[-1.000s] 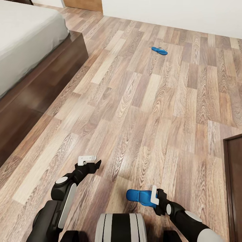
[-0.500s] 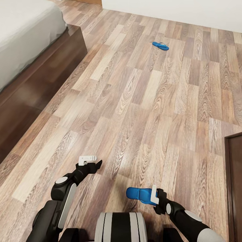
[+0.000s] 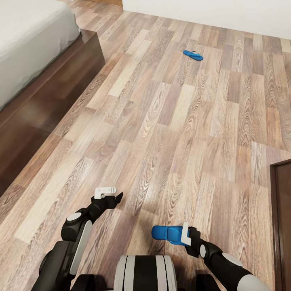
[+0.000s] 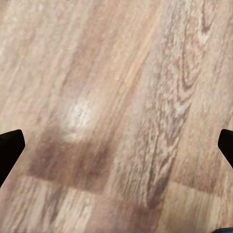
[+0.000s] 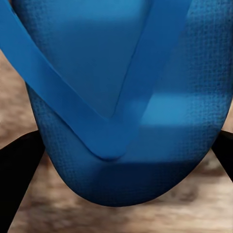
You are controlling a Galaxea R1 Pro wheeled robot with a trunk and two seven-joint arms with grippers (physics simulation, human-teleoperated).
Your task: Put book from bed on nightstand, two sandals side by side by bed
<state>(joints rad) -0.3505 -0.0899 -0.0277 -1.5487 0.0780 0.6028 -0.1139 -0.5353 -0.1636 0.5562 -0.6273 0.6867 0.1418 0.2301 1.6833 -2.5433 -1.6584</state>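
A blue sandal point(image 3: 169, 235) is held above the floor in the head view's lower middle, with my right gripper point(image 3: 185, 235) shut on it. Its sole and straps point(image 5: 121, 97) sit close between the dark fingers point(image 5: 19, 170) in the right wrist view. The other blue sandal point(image 3: 192, 55) lies flat on the plank floor far ahead, near the white wall. My left gripper point(image 3: 109, 195) hangs open over bare floor with nothing between its fingers point(image 4: 9, 150). The bed point(image 3: 44, 72), with dark brown frame and pale mattress, runs along the left. The book and the nightstand are out of view.
A dark brown wooden piece of furniture point(image 3: 283, 218) stands at the right edge. A white wall point(image 3: 210, 16) closes the far side. Wood-plank floor point(image 3: 161, 129) stretches between the bed and the far sandal.
Between one second and half a second ago the whole view shifted a little, so the camera moved. Since then nothing has visibly changed; both arms hold their poses.
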